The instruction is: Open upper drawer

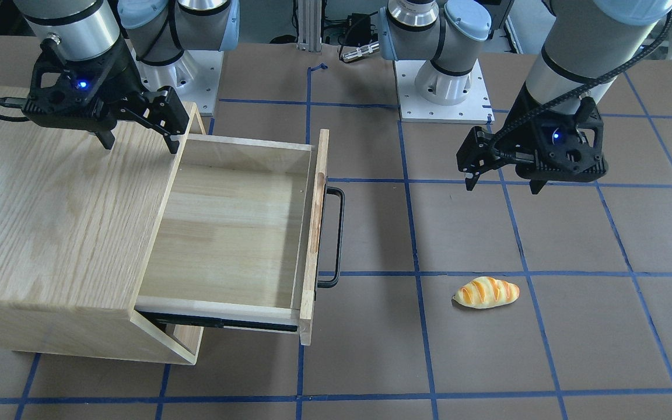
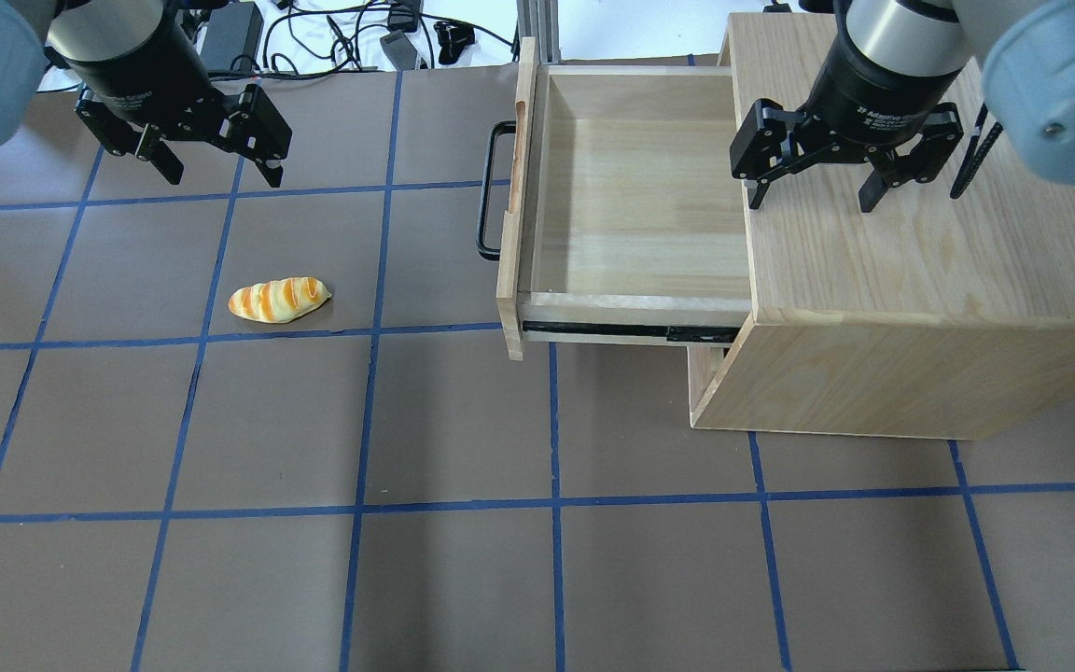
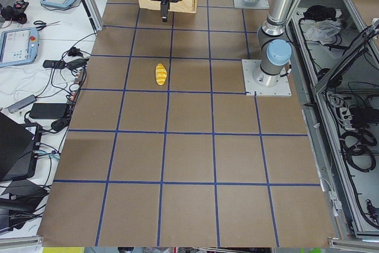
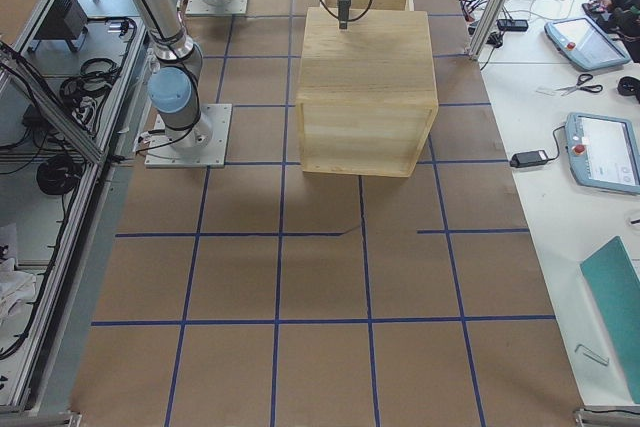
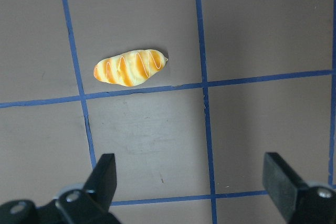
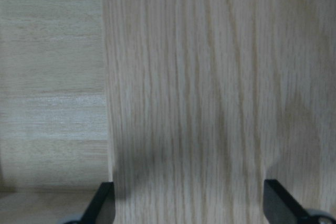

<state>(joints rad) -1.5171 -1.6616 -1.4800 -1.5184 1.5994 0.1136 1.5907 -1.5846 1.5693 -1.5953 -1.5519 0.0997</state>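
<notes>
1. Wide, shallow light-wood upper drawer (image 2: 631,205) stands pulled well out of the large oak-grain cabinet (image 2: 920,261). Its long black bar handle (image 2: 482,196) faces the table's middle.
2. Right gripper (image 2: 811,201) hovers over the cabinet top near its front edge, jaws spread wide, gripping nothing.
3. Left gripper (image 2: 223,175) hangs above the table, jaws likewise released.
4. Surface: brown table covering (image 2: 463,420) gridded with blue tape. An orange-striped yellow bread roll (image 2: 278,300) lies well apart from the drawer.
5. Room: black cables (image 2: 351,37) beyond the far table edge; grey handheld screen (image 3: 16,45) on a white side bench.

upper drawer (image 2: 631,215) out of cabinet (image 2: 920,280), bread (image 2: 278,301) on table (image 2: 463,420), prob. well apart
</notes>
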